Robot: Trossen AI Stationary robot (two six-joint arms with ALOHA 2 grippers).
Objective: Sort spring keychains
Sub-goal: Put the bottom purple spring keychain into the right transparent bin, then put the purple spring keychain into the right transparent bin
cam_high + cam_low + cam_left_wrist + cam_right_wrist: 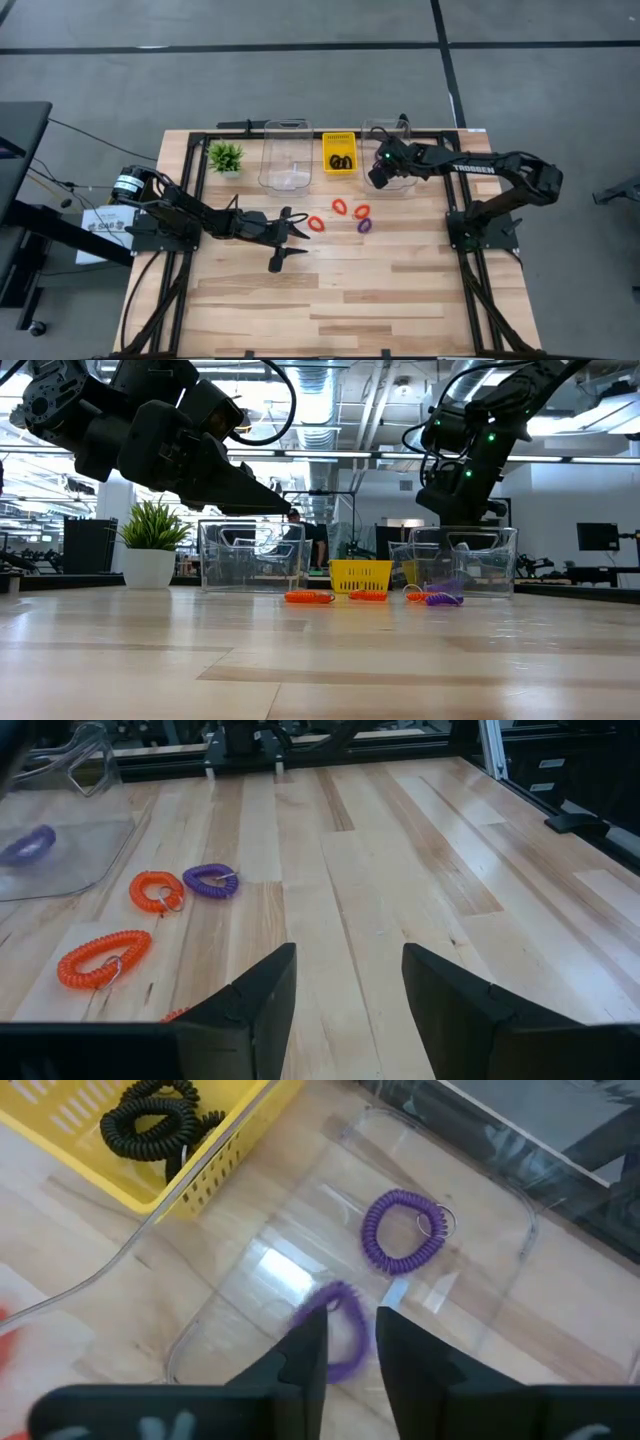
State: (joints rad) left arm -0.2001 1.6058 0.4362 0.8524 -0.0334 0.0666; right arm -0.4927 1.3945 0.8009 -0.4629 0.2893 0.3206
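Note:
Three red spring keychains (339, 207) and a purple one (364, 226) lie flat on the table's middle. My left gripper (350, 980) hovers open just left of them, with nothing between its fingers. My right gripper (352, 1340) points down into the right clear bin (405, 185), its fingers a little apart. A purple keychain (403, 1230) lies flat on that bin's floor. A second purple one (340, 1330) shows blurred just beyond the fingertips. Black keychains (150, 1125) lie in the yellow basket (339, 140). My right gripper comes from above, slanting down into the bin, with the blurred purple keychain (345, 1305) right at its fingertips. Whether the fingers touch it, I cannot tell.
A second clear bin (286, 155) stands left of the yellow basket, and a small green plant (225, 156) in a white pot stands at the far left. The near half of the wooden table (350, 300) is bare. A black frame runs along the table's edges.

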